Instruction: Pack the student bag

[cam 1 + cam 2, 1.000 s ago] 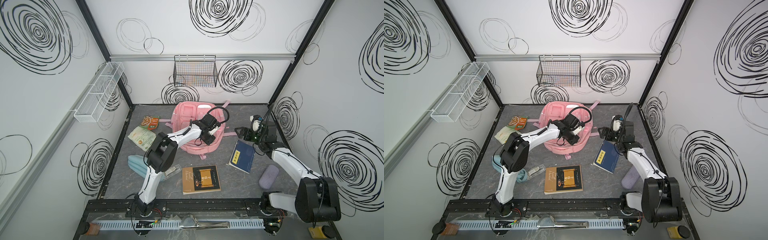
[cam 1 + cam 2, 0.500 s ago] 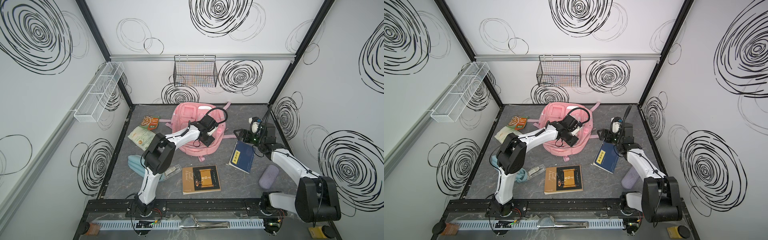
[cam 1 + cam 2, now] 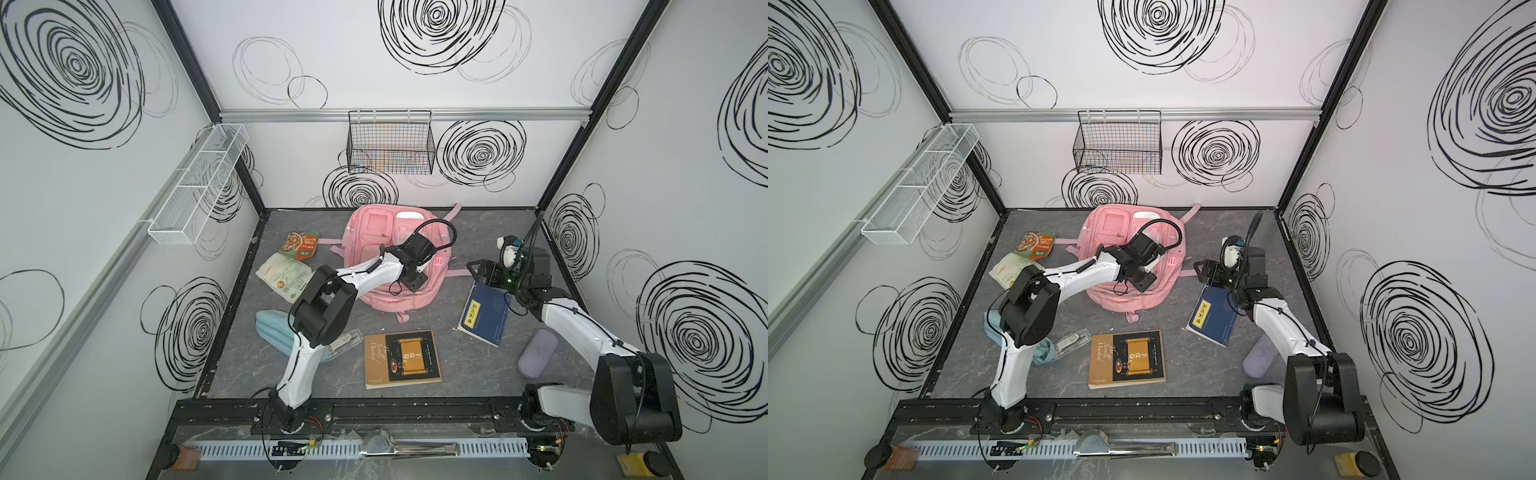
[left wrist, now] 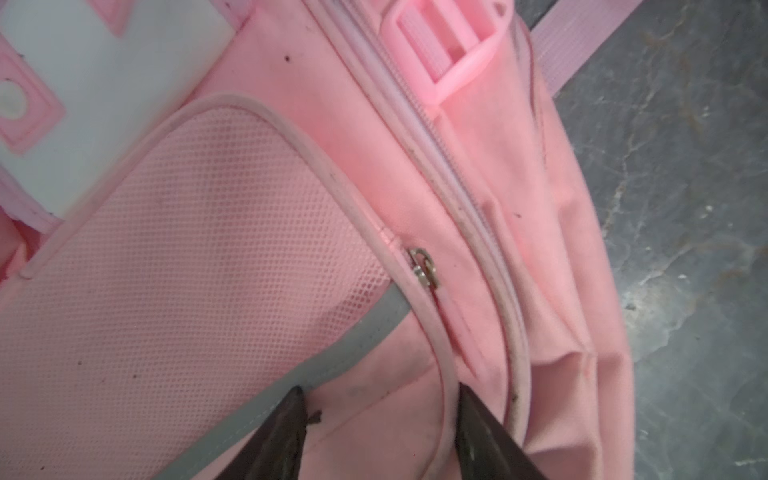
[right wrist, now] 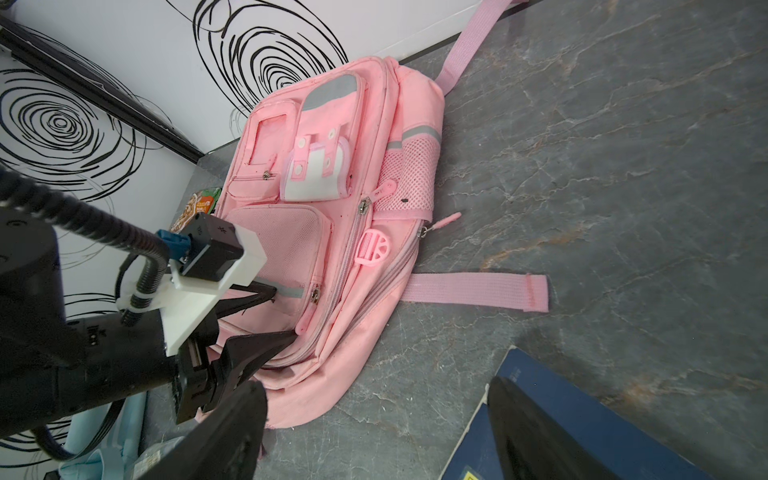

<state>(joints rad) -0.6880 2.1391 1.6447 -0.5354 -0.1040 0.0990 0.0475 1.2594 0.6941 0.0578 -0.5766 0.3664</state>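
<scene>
Packing not begun, by appearances: student bag (image 3: 365, 249) lies flat on the counter (image 3: 457, 374), zips seemingly shut; brown book (image 3: 402, 358), blue book (image 3: 484, 313) and snack packets (image 3: 291, 266) lie around it. Left hand (image 4: 380, 390) is partly open and empty, with its tips at the bag's front near a zip pull (image 4: 424, 268). Right hand (image 5: 374, 384) is wide open and empty beside the bag.

Cannot see the middle of the student bag (image 3: 374, 232) in both top views: covered by the left arm (image 3: 365, 278). Found only the two tips of the left gripper (image 4: 378, 399) in the left wrist view, with the rest cut off at the edge; cannot tell whether touching the fabric. Found the bag cropped on three sides there. Noted light blue pouch (image 3: 270, 332) and clear case (image 3: 347, 338) partly under the left arm. Noted blue book (image 3: 484, 316) with far edge partly hidden beneath the right gripper (image 3: 478, 270), and cropped in the right wrist view. Cannot read print on snack packet (image 3: 301, 245) or brown book (image 3: 401, 359): too small.
</scene>
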